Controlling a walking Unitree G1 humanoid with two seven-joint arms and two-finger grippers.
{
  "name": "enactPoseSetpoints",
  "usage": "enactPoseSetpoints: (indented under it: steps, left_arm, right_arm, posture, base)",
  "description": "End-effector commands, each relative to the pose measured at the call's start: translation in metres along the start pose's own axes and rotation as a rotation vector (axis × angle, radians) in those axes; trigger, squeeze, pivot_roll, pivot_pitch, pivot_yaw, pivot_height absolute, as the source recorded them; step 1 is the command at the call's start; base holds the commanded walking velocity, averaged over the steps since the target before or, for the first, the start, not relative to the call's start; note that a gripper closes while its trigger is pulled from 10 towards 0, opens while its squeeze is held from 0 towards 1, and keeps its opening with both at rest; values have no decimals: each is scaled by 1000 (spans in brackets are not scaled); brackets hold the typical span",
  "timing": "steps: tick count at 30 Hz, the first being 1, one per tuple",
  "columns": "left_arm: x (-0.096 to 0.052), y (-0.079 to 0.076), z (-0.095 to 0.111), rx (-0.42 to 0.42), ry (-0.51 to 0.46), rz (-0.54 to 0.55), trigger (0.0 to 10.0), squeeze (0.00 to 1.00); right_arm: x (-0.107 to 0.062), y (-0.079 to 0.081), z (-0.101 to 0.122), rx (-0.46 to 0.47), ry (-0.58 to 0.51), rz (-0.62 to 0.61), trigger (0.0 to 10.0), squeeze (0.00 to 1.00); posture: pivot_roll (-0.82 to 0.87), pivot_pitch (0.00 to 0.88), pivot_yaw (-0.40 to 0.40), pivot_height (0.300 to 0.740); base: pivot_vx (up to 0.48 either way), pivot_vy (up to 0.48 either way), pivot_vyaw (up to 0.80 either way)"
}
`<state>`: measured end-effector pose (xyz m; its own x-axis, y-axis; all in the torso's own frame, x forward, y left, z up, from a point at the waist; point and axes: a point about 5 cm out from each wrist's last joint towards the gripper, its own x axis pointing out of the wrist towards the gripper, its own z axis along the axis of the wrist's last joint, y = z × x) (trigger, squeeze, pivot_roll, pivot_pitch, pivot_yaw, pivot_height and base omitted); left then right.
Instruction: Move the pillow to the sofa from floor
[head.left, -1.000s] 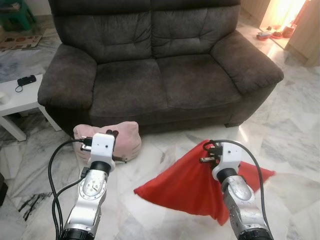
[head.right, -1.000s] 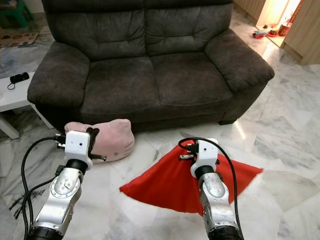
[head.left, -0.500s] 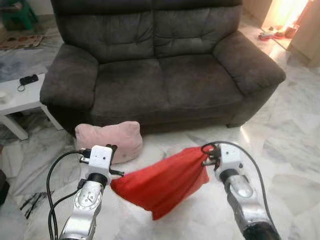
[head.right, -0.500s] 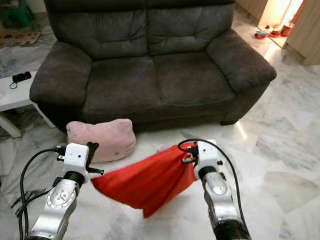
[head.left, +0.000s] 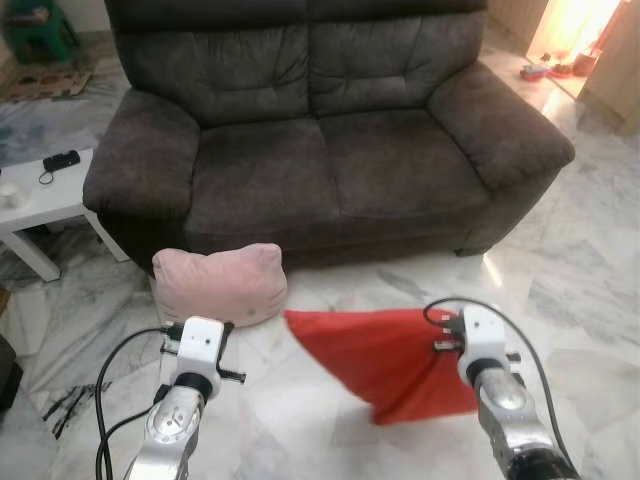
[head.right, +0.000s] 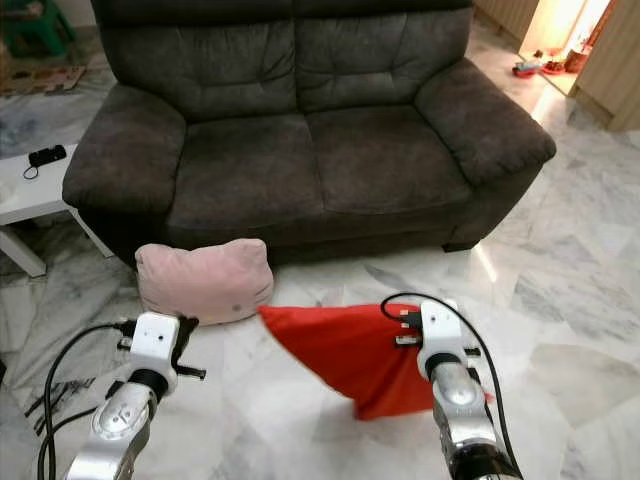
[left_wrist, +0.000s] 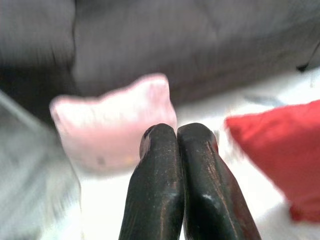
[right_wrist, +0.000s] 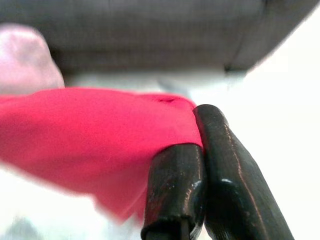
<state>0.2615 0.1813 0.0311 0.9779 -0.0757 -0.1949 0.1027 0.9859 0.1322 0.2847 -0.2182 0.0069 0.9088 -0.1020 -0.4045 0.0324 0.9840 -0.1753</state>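
Holding the red pillow (head.left: 400, 362) pinched in our right gripper (right_wrist: 200, 165) at lower right; left gripper (left_wrist: 176, 135) fingers pressed together, empty; sofa (head.left: 330, 150) unreached.

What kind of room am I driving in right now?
Most likely a home living room: a dark grey two-seat sofa, a low white side table beside it, and a marble-tiled floor with a pillow lying on it.

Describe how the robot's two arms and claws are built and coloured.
Both arms are silver metal, each ending in a white boxy wrist block with looping black cables. The left claw and right claw each have two long, glossy black fingers with rounded tips.
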Motion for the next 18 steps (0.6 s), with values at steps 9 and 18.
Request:
enactPoseSetpoints:
  steps: [9,18]
  left_arm:
    - [-32,12,-73,-143,315,69,10000,0]
    - [-55,-1,-113,-204,537,34,10000,0]
  right_arm:
    - [-30,-9,-75,-37,312,20,10000,0]
    - [-71,0,-133,-9,558,57,10000,0]
  posture:
    - [4,94,-31,740]
    - [5,97,-29,740]
  base:
    - [0,0,0]
    - [0,0,0]
